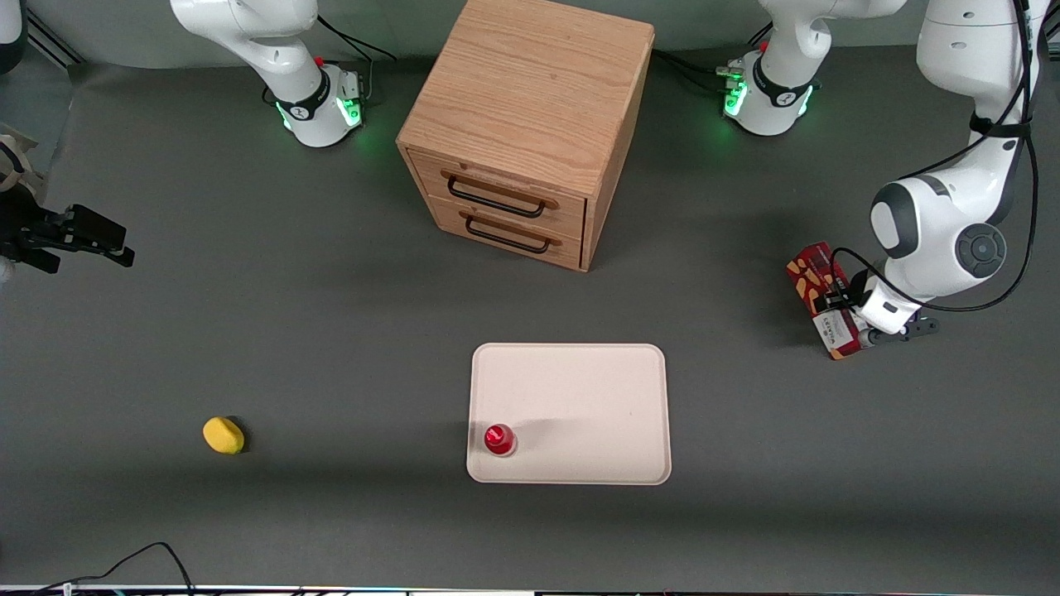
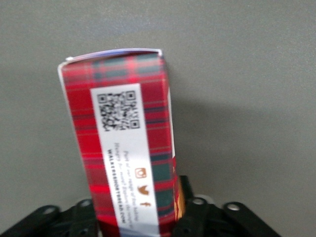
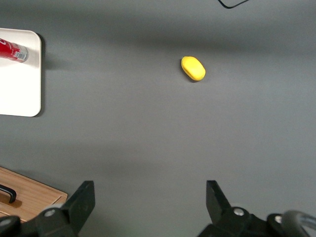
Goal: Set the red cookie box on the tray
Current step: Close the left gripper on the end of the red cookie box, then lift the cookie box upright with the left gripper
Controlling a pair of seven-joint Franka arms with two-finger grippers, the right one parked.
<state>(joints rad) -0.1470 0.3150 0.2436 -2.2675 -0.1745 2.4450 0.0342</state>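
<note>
The red cookie box (image 1: 824, 300) is not yet on the tray (image 1: 580, 381); it sits well apart from it, toward the working arm's end of the desk (image 1: 331, 331) and a little farther from the front camera than the tray. The hand (image 1: 849, 310) is down at the box, and the wrist view shows the box (image 2: 126, 158) running between the two fingers (image 2: 195, 217), which are closing on its long sides, so the hand is not yet shut on it at the end nearest the wrist. Whether the box rests on the desk or is lifted just clear of it is hard to judge; the shadow beside it in the wrist view suggests it is tilted or slightly raised. So the grasp is just being closed, and the carry to the tray and the release are left.

Taking the tray as the landmark: the desk between it and the box is bare, so the sideways path is open. The wooden drawer cabinet (image 1: 530, 124) stands farther from the front camera than the tray, near but apart from its rim, and should not interfere with a low carry. On the tray, a small red-capped object (image 1: 499, 439) stands in the corner nearest the front camera toward the parked arm's end; the rest of the tray surface is free, with ample room for the box. A yellow object (image 1: 224, 435) lies well apart toward the parked arm's end, out of the way.
</note>
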